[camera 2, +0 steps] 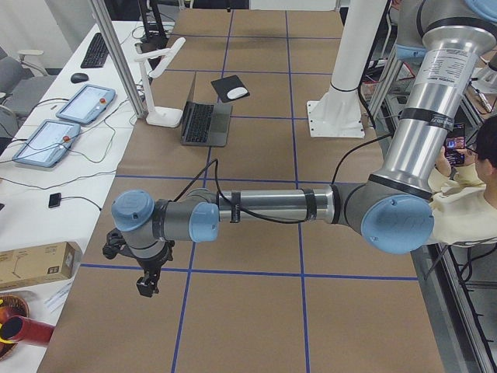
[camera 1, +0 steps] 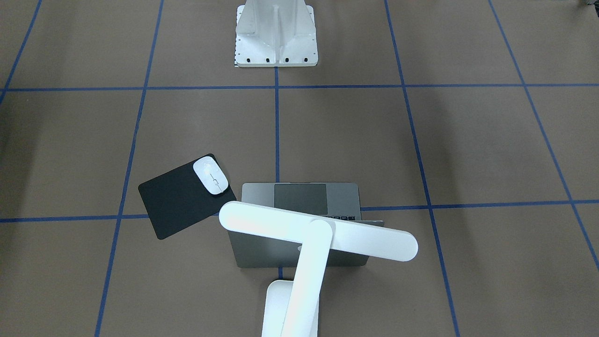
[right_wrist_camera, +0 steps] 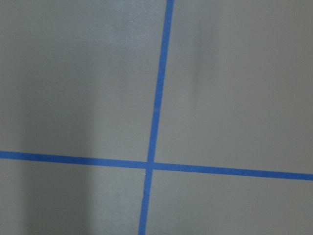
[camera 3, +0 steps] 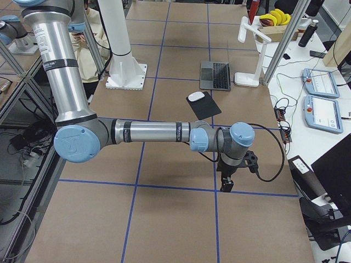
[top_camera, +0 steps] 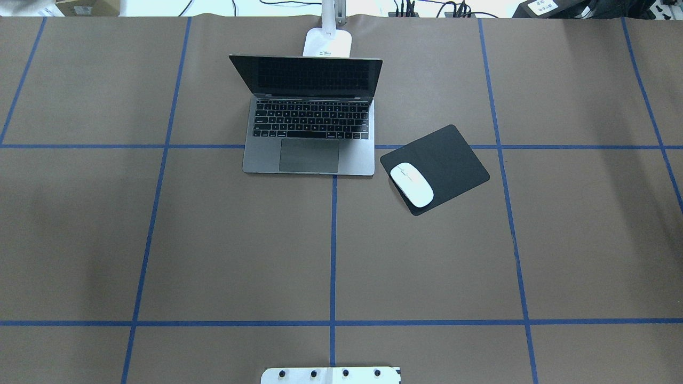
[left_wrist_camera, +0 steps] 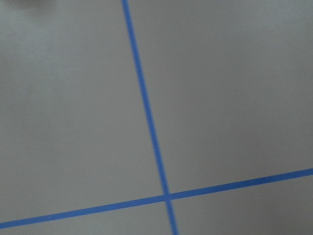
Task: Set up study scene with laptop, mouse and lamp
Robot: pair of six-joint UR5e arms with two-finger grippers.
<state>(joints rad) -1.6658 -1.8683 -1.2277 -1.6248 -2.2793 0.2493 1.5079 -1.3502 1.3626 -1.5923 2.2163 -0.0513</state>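
Starting from the robot's side, the white pedestal [top_camera: 331, 375] stands at the near edge of the table [top_camera: 229, 250]. Both arms reach out to the two ends of the table, well apart from the study things. The left gripper [camera 2: 145, 286] and the right gripper [camera 3: 224, 185] each hang well above the brown surface, and nothing shows between the fingers. Each is seen only from a side camera, so I cannot tell if the jaws are open or closed. The wrist cameras show only bare paper and blue tape lines. I judge that the arms are parked there so as not to cover the scene. Further out, the mouse [top_camera: 411, 184] lies on the black mat [top_camera: 453, 154], on the corner closest to the laptop [top_camera: 308, 156]. It is on the laptop's right, probably so that a right hand finds it easily. The mat is turned at an angle and sits just beside the laptop. The laptop is open, with keys and trackpad facing the robot and the screen leaning back. Farthest, the lamp [top_camera: 327, 42] has its base behind the lid, and its long head reaches over the lid, likely to light the keyboard. The arrangement looks complete to me.
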